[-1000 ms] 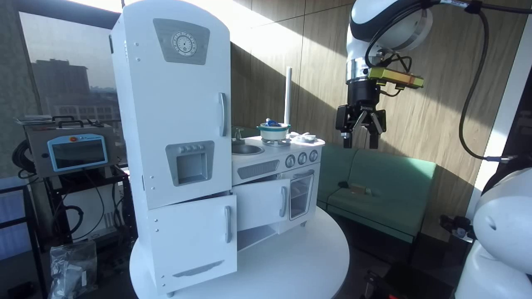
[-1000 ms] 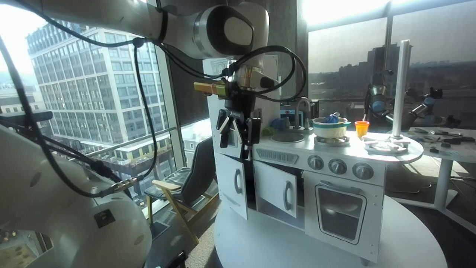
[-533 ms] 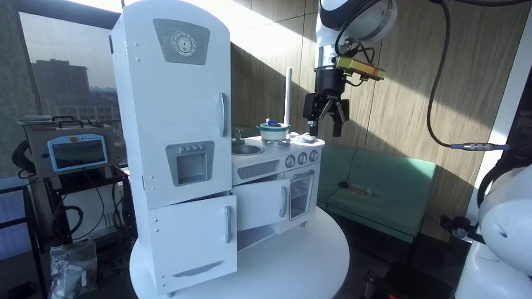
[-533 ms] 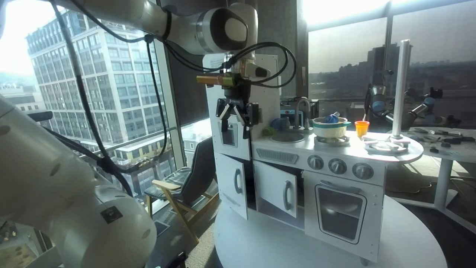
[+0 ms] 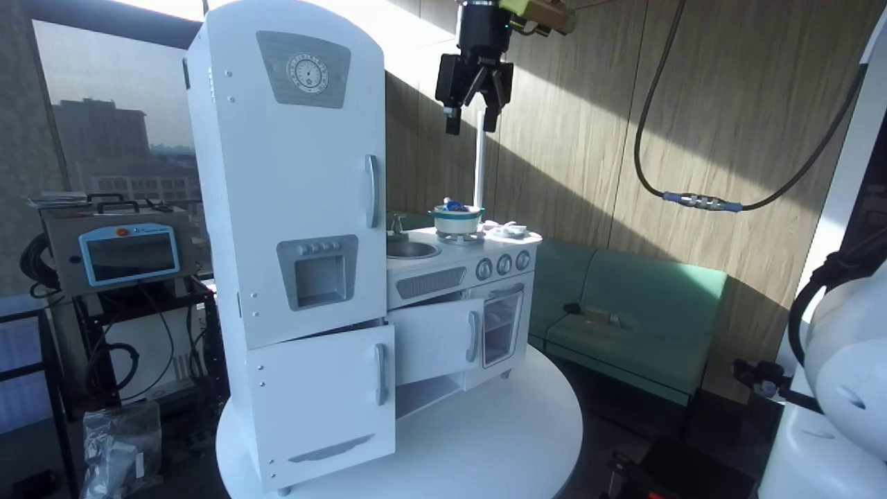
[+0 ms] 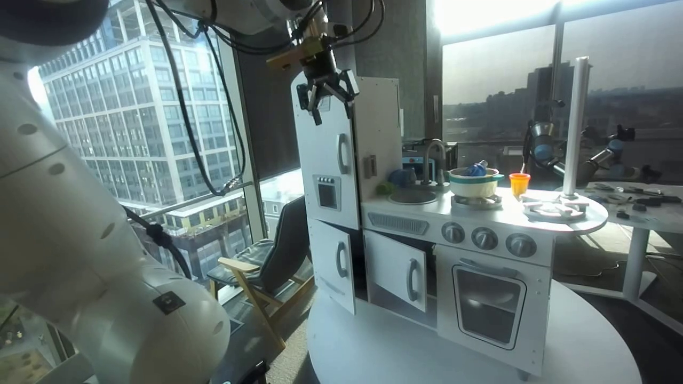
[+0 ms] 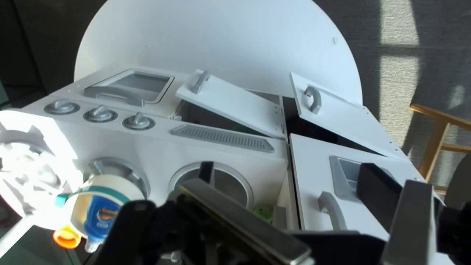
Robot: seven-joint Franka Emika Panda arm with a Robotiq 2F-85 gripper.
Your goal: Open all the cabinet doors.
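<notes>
A white toy kitchen has a tall fridge. Its upper door (image 5: 305, 173) looks shut, with a grey handle (image 6: 342, 153) that also shows in the wrist view (image 7: 333, 210). The lower fridge door (image 5: 322, 405) stands ajar, as does the cabinet door (image 6: 392, 266) under the sink; both gaps show in the wrist view. The oven door (image 6: 445, 298) with a window looks shut. My gripper (image 5: 471, 126) is open and empty, high near the upper fridge door, above its handle in an exterior view (image 6: 333, 114). In the wrist view its fingers (image 7: 290, 180) are spread wide, apart from the handle.
The kitchen stands on a round white table (image 5: 513, 423). A pot (image 6: 472, 186) with a blue thing in it sits on the stove, near an orange cup (image 6: 519, 184). A tall white post (image 6: 575, 128) rises behind the stove. A chair (image 6: 283, 240) stands beside the table.
My gripper has moved up and towards the fridge, leftward in an exterior view, and its tilt has changed. It stays open. The doors have not moved.
</notes>
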